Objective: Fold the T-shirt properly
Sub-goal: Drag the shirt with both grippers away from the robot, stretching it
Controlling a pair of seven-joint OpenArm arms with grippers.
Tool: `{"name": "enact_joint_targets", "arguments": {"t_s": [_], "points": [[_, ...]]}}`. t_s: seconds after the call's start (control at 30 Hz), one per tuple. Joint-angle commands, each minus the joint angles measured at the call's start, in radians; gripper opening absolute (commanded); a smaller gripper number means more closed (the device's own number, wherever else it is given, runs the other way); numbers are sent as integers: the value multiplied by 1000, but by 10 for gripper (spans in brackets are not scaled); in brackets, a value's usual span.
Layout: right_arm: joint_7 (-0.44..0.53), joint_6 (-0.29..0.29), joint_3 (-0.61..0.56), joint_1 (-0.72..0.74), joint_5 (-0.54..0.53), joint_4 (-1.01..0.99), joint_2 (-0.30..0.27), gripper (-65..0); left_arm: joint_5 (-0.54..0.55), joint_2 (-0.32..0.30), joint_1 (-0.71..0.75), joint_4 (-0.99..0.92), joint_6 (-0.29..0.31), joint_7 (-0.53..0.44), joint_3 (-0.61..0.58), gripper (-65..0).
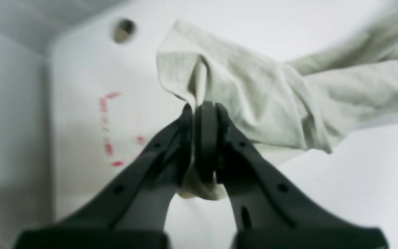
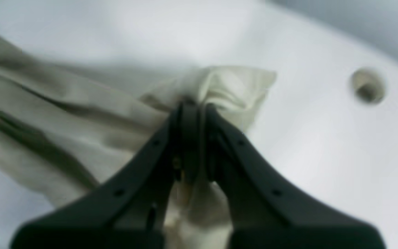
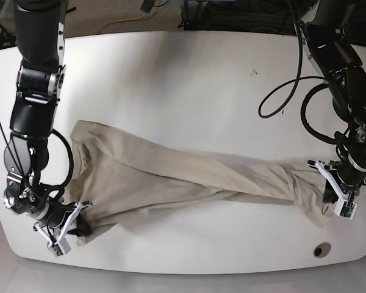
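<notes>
On the white table (image 3: pixel 189 79), both end effectors pinching the stretched T-shirt (image 3: pixel 171 177): left (image 1: pixel 204 107), right (image 2: pixel 192 105).

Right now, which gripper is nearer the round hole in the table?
Left. The left gripper, clamping the T-shirt, is well up in the air, off to the side of the hole; the right gripper is far across the table.

One T-shirt (image 3: pixel 171 177), two grippers, one table (image 3: pixel 189 79).
</notes>
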State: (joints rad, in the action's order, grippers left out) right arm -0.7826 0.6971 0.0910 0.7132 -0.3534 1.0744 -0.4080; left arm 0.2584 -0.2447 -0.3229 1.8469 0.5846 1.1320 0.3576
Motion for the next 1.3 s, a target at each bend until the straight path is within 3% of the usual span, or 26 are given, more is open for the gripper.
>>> {"name": "enact_joint_targets", "arguments": {"t_s": [0.0, 0.13, 0.3, 0.37, 0.53, 0.67, 0.93, 1.27], "points": [[-8, 1, 5, 92, -20, 42, -27, -650, 6, -14, -65, 46, -1, 7, 4, -649], [-44, 1, 5, 194, -20, 56, -44, -650, 3, -20, -146, 75, -1, 26, 10, -649], [-82, 1, 2, 306, -19, 51, -48, -650, 3, -63, -252, 78, 1, 27, 53, -649], [-97, 1, -1, 345, -22, 54, -76, -650, 5, -91, -298, 76, 1, 46, 53, -649], [-116, 1, 2, 375, -28, 56, -85, -650, 5, -140, -356, 76, 1, 64, 54, -649], [-117, 1, 5, 363, -28, 56, -88, -650, 6, -144, -354, 78, 4, 64, 54, -649], [-142, 1, 66, 199, -29, 119, -101, -650, 6, -144, -293, 79, 4, 64, 59, -649], [-174, 1, 197, -85, -31, 264, -90, -650, 8, -141, -89, 152, 5, 64, 93, -649]]}}
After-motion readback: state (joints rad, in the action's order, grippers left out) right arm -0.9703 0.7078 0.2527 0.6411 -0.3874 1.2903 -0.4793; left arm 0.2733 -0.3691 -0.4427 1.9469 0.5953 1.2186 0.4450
